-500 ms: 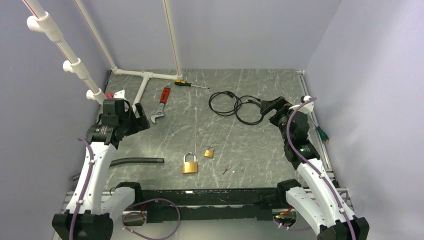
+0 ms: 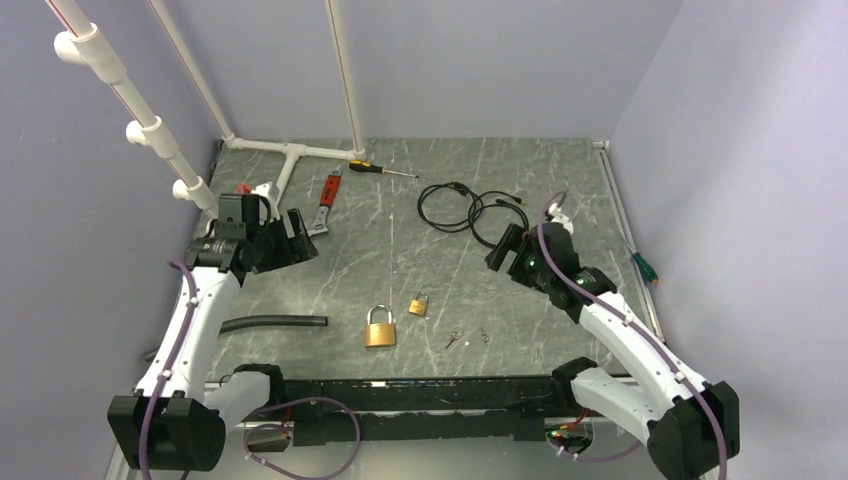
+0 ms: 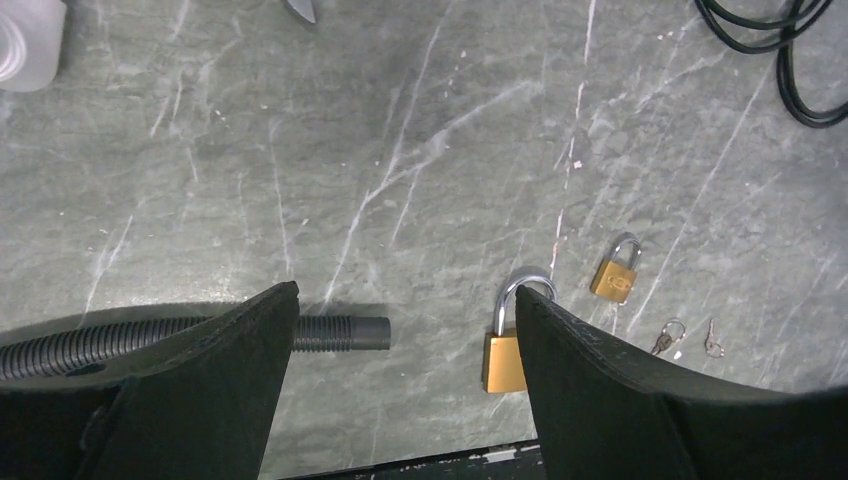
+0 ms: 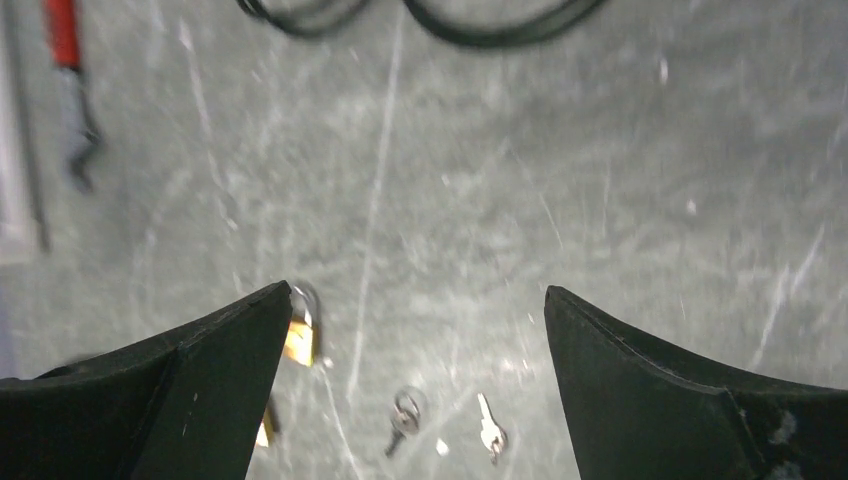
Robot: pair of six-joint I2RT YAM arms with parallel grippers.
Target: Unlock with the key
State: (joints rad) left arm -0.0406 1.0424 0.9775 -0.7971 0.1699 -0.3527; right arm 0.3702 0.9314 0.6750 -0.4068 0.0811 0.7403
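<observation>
While neither hand is holding anything, both are spread wide. The left hand [image 2: 290, 243] hangs above the left part of the surface [image 2: 540, 165], fingers [image 3: 200, 390] far apart with nothing between them. In its wrist view the big padlock [image 3: 505, 345] lies just by the tip of one finger, shackle shut as far as I can see. The end of a black ribbed hose [image 3: 345, 332] pokes out by the other finger.

The right hand [image 2: 503, 250] is just as wide, empty and up off the surface near the middle-right. Its wrist view is blurry, but below the gap you can make out the small padlock [image 4: 298, 335] by one fingertip. The two keys sit nearer the bottom edge: the ringed key [image 4: 404, 418] and the plain key [image 4: 488, 428], close together but not touching.

From the top, both padlocks and both keys lie at the near edge between the arms, small padlock a bit behind the big one, keys on the right arm's side. Nothing's in a lock.

Farther back are a coiled black cable [image 2: 470, 208], a red-handled wrench [image 2: 322, 205], a screwdriver [image 2: 378, 169] and a white pipe [image 2: 290, 162].
</observation>
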